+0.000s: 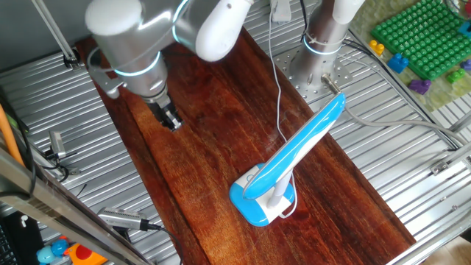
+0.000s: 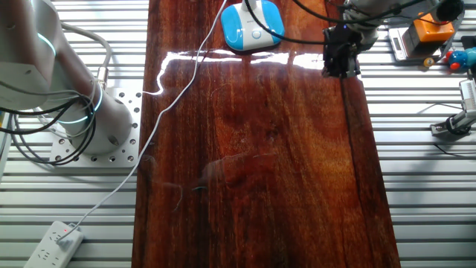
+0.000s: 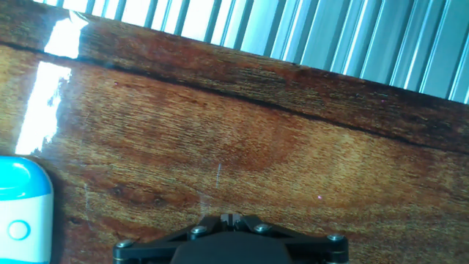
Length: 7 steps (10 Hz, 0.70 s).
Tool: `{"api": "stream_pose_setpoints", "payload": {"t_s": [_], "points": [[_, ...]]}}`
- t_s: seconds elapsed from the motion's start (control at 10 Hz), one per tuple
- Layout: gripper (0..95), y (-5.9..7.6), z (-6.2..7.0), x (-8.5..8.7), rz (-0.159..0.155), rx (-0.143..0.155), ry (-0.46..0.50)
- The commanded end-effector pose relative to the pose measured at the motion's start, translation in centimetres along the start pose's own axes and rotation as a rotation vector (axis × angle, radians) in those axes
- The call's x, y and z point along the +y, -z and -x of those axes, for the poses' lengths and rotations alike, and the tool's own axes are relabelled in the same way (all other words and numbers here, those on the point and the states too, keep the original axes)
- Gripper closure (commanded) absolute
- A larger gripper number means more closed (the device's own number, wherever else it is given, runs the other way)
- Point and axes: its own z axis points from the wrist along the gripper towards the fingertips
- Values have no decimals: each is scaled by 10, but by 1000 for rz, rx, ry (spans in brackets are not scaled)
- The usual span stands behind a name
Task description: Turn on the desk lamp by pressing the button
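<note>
The desk lamp stands at the near end of the dark wooden board [image 1: 199,147]. Its blue-rimmed base [image 1: 261,200] carries the long slanted blue-white arm [image 1: 302,143]. In the other fixed view the base [image 2: 253,28] is at the board's far end. In the hand view a corner of the base [image 3: 22,213] shows at the lower left, with a round button [image 3: 18,230] on it. My gripper [image 1: 173,121] hangs over the board, well apart from the lamp; it also shows in the other fixed view [image 2: 341,65]. Its fingertips [image 3: 230,218] meet, shut on nothing.
The lamp's thin white cord [image 1: 278,88] runs across the board to a power strip [image 2: 56,242]. The arm's mount [image 1: 316,66] stands beside the board. A green brick plate [image 1: 423,37] lies at the far right. Tools lie on the ribbed metal table [image 1: 125,217].
</note>
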Motion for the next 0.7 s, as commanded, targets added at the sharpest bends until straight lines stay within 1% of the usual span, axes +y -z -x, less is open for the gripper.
{"api": "stream_pose_setpoints", "payload": {"t_s": [0.1, 0.2, 0.3, 0.5, 0.7], "points": [[950, -4, 0, 6, 2, 11, -15], [950, -6, -1, 11, 6, 30, -26], [950, -7, -1, 15, 8, 42, -39], [950, -13, -2, 29, 6, 49, -60], [950, -18, -4, 39, 6, 49, -69]]}}
